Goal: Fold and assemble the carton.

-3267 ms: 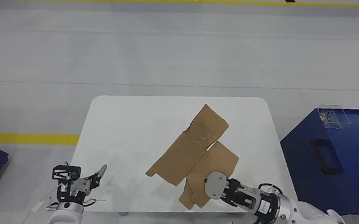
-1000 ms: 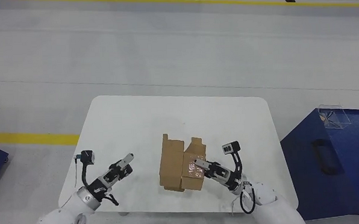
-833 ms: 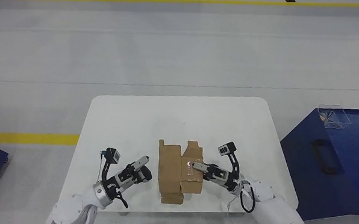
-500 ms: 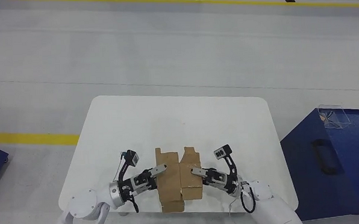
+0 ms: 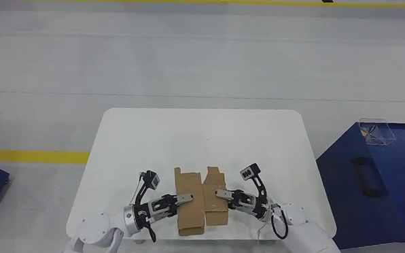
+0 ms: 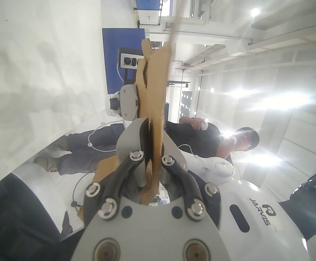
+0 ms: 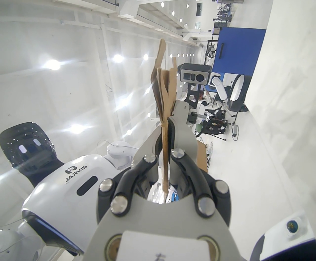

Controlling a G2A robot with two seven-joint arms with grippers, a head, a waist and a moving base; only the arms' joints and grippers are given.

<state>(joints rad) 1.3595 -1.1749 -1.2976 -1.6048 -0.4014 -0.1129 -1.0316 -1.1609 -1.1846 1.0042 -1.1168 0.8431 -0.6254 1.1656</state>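
Your left gripper (image 5: 183,197) sits at the left edge of the carton (image 5: 191,219), pointing inward toward the middle. In the left wrist view its fingers (image 6: 174,150) are pressed closed on a thin cardboard panel seen edge-on, with no gap on either side of the board.

The carton is held between the two arms over the front part of the table (image 5: 189,127), with its broad face up. It shows as two brown panels side by side with a narrow slit between them. Its long axis runs away from you, square to the table's front edge.

Your right gripper (image 5: 217,193) mirrors the left on the right-hand panel, also pointing inward. In the right wrist view its fingers (image 7: 182,133) are closed flat on the stacked cardboard layers.

The two arms are equally near and face each other across the carton's short axis. The layers look still collapsed together, so the next move probably turns on working those two held edges against each other to open the body.

A few seconds earlier the carton was held up in the air, slanted above the middle of the table. The right gripper was at its near corner and the left gripper was open and well apart at the table's left front. Since then the left arm has come in to grip the left edge, and the carton has been turned square and brought closer to you
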